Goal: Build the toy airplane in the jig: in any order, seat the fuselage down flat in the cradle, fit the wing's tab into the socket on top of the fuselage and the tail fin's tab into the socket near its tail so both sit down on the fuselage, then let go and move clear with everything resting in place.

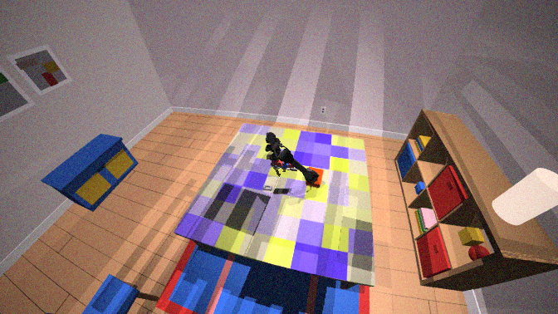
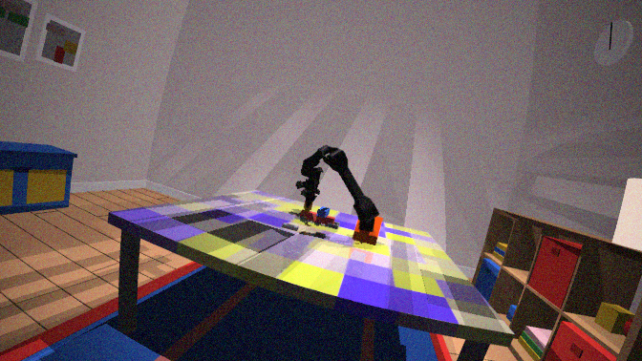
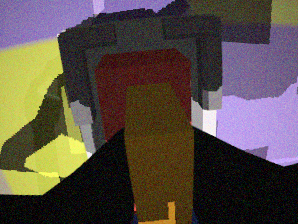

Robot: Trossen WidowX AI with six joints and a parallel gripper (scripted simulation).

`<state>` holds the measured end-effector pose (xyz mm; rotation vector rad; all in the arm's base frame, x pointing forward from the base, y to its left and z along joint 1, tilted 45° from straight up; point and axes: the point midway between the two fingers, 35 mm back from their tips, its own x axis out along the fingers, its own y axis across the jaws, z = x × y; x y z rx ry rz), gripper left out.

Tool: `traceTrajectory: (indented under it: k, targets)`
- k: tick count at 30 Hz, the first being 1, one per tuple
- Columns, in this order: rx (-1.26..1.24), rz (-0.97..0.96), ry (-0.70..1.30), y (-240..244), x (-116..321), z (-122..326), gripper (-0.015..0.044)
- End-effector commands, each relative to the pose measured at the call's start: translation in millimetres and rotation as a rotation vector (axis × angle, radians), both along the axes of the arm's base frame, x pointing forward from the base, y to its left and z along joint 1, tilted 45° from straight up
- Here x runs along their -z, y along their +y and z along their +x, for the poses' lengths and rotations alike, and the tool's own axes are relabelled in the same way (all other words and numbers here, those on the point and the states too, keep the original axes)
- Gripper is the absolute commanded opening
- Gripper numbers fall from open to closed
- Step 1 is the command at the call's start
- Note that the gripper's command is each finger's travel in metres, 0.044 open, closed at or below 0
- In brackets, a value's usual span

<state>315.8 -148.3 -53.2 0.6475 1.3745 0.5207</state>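
The bench [image 1: 320, 208] [image 2: 315, 286] carries a patchwork of violet, yellow and pale squares, crossed by shadow. It stands on wood flooring [image 1: 162, 166] [image 2: 29, 239], its near edge over a red-bordered blue rug [image 1: 224, 287] [image 2: 191, 306]. Pale light bands cross the grey wall. Recorded around it: one blue cabinet [image 1: 87, 159] [image 2: 38, 158] with two yellow panels, beyond the left edge; one bookcase [image 1: 477, 166] [image 2: 568, 231], beyond the right edge, holding two red bins; two wall pictures, one cut by the view's border; one lampshade [image 1: 527, 197] [image 2: 632, 212]. One arm [image 1: 292, 159] [image 2: 351, 183] rises from one orange block [image 1: 319, 176] [image 2: 374, 229] in the bench's far half and partly screens the work from above. One red fuselage [image 1: 282, 163] [image 2: 326, 220] [image 3: 112, 85] lies within the grey jig [image 3: 140, 30], closer to the far edge than the near. Above it, the gripper [image 1: 272, 159] [image 2: 309, 205] [image 3: 153, 133] pinches one yellow-brown part [image 3: 159, 165]; which part cannot be told.
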Motion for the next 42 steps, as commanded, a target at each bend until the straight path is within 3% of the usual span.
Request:
traceTrajectory:
  k: [1,33,42]
  targets:
    - [0.004,0.004,0.004,1.4,1.6,-0.3,0.0065]
    - [0.004,0.004,0.004,1.0,2.2,0.0,0.0065]
    - [0.000,0.001,0.000,0.5,1.0,0.2,0.0000]
